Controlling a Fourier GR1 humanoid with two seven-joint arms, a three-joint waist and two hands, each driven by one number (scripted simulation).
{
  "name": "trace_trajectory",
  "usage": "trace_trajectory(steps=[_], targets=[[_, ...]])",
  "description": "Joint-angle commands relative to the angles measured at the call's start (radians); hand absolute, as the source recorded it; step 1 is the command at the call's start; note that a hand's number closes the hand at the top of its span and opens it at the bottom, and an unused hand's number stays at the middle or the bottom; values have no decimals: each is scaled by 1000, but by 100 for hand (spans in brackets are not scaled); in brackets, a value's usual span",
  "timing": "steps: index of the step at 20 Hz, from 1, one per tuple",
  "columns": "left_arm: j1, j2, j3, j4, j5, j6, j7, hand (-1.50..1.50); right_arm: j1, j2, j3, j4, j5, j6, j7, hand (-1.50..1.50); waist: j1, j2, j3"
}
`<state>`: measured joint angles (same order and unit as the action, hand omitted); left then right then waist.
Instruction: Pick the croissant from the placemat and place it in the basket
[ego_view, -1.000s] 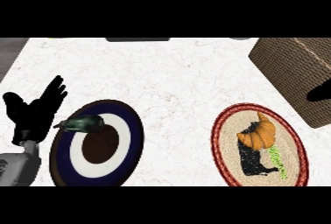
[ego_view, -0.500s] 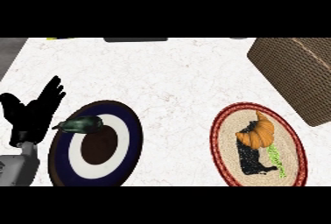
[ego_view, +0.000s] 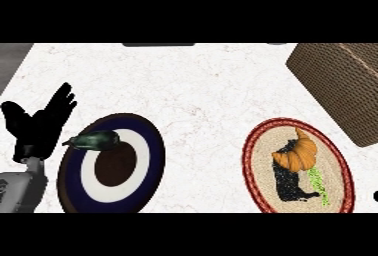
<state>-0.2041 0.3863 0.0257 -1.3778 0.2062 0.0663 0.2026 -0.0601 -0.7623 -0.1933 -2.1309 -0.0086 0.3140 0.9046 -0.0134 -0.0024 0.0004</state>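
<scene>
The croissant (ego_view: 297, 154) is seen lying on the placemat (ego_view: 260, 172), at the bench's (ego_view: 199, 90) right side, untouched by either hand. The basket (ego_view: 341, 85) is placed near the mat, up and to its right, and nothing can be seen inside it. The task is judged barely begun: grasping, carrying and placing are all left. The left hand (ego_view: 38, 125) is held wide, fingers straight and up, resting by the left edge and holding nothing. Only a fingertip of the right hand is shown, at the right edge. A dark green object (ego_view: 94, 140) is seen on a plate (ego_view: 144, 165). No writing or labels can be read.
</scene>
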Motion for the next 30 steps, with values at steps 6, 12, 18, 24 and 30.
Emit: trace_trajectory(steps=[6,12,18,24,30], targets=[[73,-38,-10,-41,-37,-19,-23,0,108,258,164,91,380,-182,-235,-150,19,3,0],[-39,-37,34,93,-56,-39,-39,0,2,363,163,327,432,-273,-393,-150,15,5,0],[-3,-32,56,-27,-37,-69,40,0,20,372,173,428,476,-206,-398,-150,15,2,0],[-26,-85,60,30,-89,-61,4,0,-24,408,173,517,526,-170,-410,-150,13,3,0],[9,-98,72,-100,-108,-44,90,0,37,396,111,544,539,-159,-532,-150,14,2,0]])
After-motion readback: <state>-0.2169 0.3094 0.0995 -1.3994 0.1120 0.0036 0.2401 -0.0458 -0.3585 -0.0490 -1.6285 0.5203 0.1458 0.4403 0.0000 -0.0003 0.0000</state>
